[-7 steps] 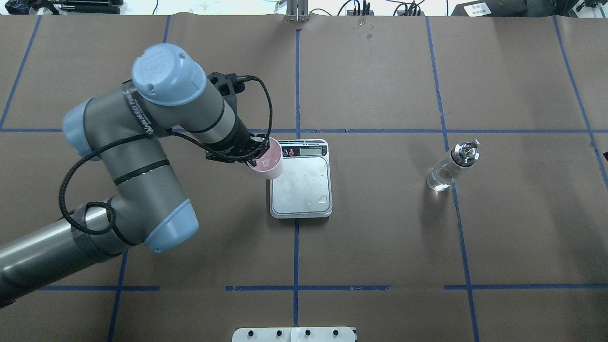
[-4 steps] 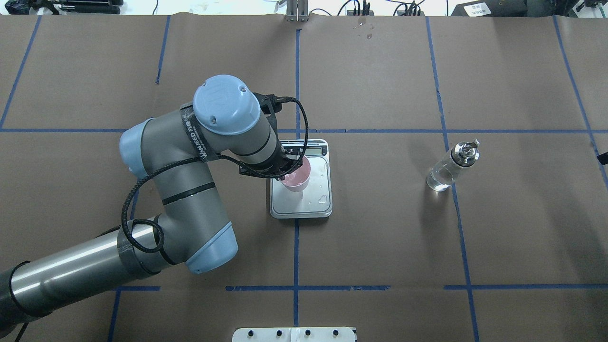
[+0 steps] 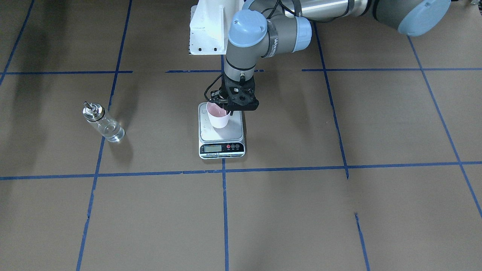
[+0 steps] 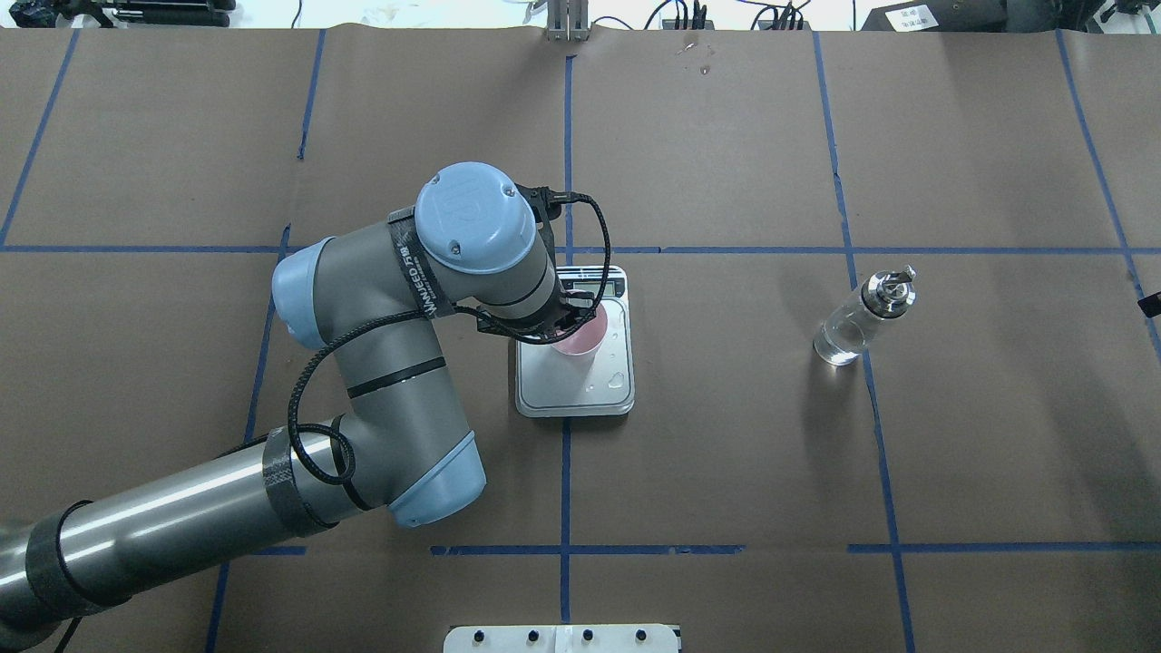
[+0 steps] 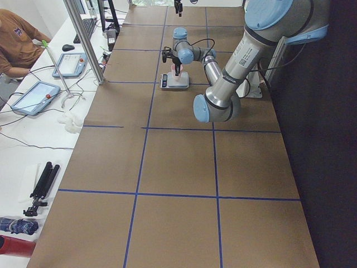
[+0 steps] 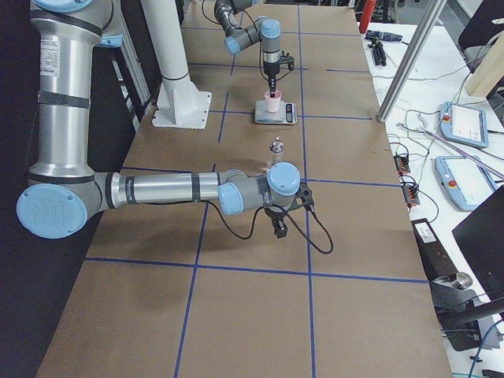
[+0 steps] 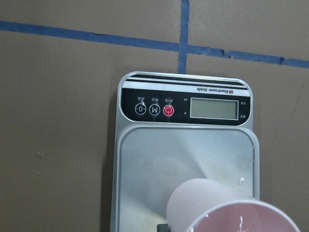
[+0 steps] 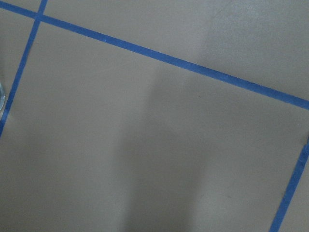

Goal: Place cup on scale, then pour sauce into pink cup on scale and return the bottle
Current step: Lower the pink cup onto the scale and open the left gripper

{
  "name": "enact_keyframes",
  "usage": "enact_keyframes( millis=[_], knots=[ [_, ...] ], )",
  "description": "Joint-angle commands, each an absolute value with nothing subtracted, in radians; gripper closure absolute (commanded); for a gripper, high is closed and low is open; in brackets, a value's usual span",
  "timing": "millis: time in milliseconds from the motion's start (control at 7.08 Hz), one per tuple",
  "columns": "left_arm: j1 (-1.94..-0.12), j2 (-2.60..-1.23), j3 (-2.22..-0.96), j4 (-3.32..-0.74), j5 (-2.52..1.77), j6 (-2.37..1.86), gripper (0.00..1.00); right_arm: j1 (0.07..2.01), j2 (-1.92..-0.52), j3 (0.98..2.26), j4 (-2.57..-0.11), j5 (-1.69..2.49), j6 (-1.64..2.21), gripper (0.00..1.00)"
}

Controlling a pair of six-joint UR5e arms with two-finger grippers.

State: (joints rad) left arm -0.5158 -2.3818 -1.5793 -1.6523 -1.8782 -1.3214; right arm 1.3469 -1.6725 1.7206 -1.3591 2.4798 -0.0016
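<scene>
My left gripper (image 3: 224, 109) (image 4: 555, 331) is shut on the rim of the pale pink cup (image 3: 218, 117) (image 4: 580, 337) (image 7: 227, 208). It holds the cup upright on or just above the scale's silver platform (image 3: 234, 130) (image 4: 562, 385) (image 7: 159, 159); I cannot tell if they touch. The scale's black panel faces away from the robot. The clear glass bottle (image 4: 857, 317) (image 3: 102, 123) (image 6: 276, 151) stands upright well to the scale's right, with clear sauce (image 4: 836, 345) low inside. My right gripper (image 6: 277, 224) hangs low near the bottle, in the exterior right view only; it is open.
Water drops (image 4: 617, 379) lie on the scale's platform. The white robot base (image 3: 207, 30) (image 4: 562, 638) is at the table's near edge. Blue tape lines cross the brown table cover. A metal post (image 6: 402, 71) and tablets (image 6: 465, 126) stand on the operators' side.
My left arm has carried the cup rightwards from the scale's left edge to over the middle of the platform. The bottle has not moved.
</scene>
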Motion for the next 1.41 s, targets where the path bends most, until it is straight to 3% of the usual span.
enact_keyframes(
  millis=[0, 565, 707, 989, 1272],
  knots=[
    [-0.515, -2.382, -1.574, -1.654, -1.875, -1.319, 1.00, 1.347, -1.672, 1.721, -1.359, 2.480, -0.005, 0.00],
    [-0.514, -2.376, -1.574, -1.658, -1.875, -1.318, 0.97, 1.347, -1.664, 1.718, -1.358, 2.526, -0.006, 0.00],
    [-0.515, -2.375, -1.574, -1.660, -1.876, -1.318, 0.53, 1.345, -1.664, 1.720, -1.358, 2.529, -0.006, 0.00],
    [-0.518, -2.373, -1.592, -1.675, -1.882, -1.318, 0.41, 1.336, -1.663, 1.718, -1.318, 2.559, -0.003, 0.00],
    [-0.532, -2.300, -1.739, -1.666, -1.884, -1.318, 0.41, 1.315, -1.663, 1.726, -1.302, 2.579, -0.002, 0.00]
  ],
)
